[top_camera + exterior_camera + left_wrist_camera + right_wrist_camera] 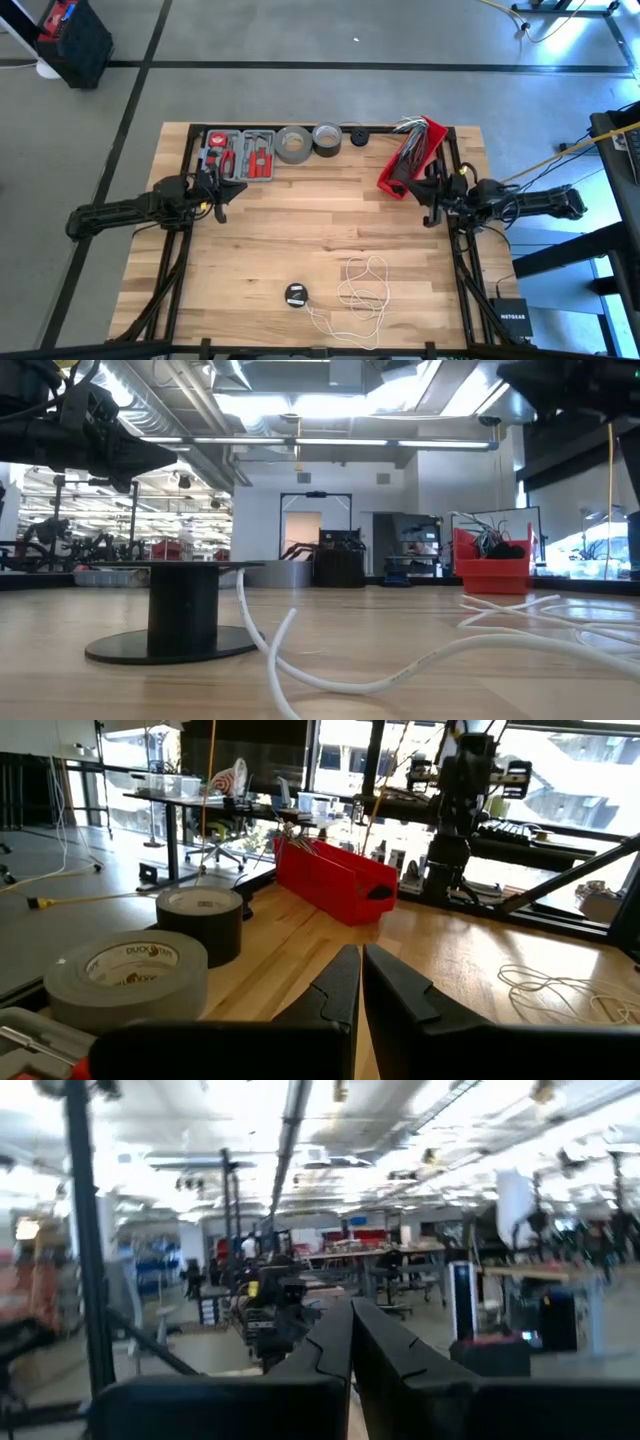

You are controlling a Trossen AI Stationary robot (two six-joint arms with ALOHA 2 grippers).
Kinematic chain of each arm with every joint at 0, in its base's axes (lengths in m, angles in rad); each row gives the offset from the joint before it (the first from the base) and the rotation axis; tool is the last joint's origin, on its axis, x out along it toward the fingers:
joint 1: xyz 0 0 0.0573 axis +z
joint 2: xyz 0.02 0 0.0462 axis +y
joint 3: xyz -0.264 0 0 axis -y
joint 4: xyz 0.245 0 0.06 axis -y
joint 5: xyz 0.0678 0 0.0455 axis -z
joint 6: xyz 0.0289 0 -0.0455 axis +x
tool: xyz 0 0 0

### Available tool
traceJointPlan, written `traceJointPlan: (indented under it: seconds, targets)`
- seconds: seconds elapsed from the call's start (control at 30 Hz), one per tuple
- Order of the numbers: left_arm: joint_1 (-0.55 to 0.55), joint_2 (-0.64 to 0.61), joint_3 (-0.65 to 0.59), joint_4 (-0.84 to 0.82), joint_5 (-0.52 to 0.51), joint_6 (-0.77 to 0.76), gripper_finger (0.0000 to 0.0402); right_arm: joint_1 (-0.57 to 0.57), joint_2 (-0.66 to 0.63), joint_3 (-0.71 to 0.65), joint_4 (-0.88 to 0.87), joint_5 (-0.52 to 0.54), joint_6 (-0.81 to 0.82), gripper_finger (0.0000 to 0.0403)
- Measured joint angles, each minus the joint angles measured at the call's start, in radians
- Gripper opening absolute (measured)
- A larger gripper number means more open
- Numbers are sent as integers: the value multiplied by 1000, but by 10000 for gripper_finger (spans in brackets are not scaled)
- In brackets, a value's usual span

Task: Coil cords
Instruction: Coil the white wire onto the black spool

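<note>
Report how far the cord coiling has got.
Nothing looks done: the long white cord lies in loose, tangled loops by the table's near edge, leading to its small round black puck. Nothing is in hand: the left gripper and right gripper hang shut and empty, well away. All coiling remains.

High view: overhead, looking straight down on the whole wooden table. Low view: at tabletop level, close behind the black puck, facing the far edge. Left wrist view: faces right across the table, sharing the red bin with the high and low views. Right wrist view: faces left, level, into the room.
</note>
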Motion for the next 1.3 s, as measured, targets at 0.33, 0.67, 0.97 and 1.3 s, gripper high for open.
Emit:
traceJointPlan:
  seconds: [0.33,0.67,0.97,1.3]
  targets:
    - [0,0,0,0,0,-32,11,111,120,108,-107,-52,-134,14]
    - [0,0,-2,29,-1,-4,11,110,146,109,-43,56,-193,14]
    - [-1,24,-2,272,2,76,11,110,266,111,216,32,-103,14]
    - [-110,267,152,437,44,158,11,110,556,403,-23,24,-82,34]
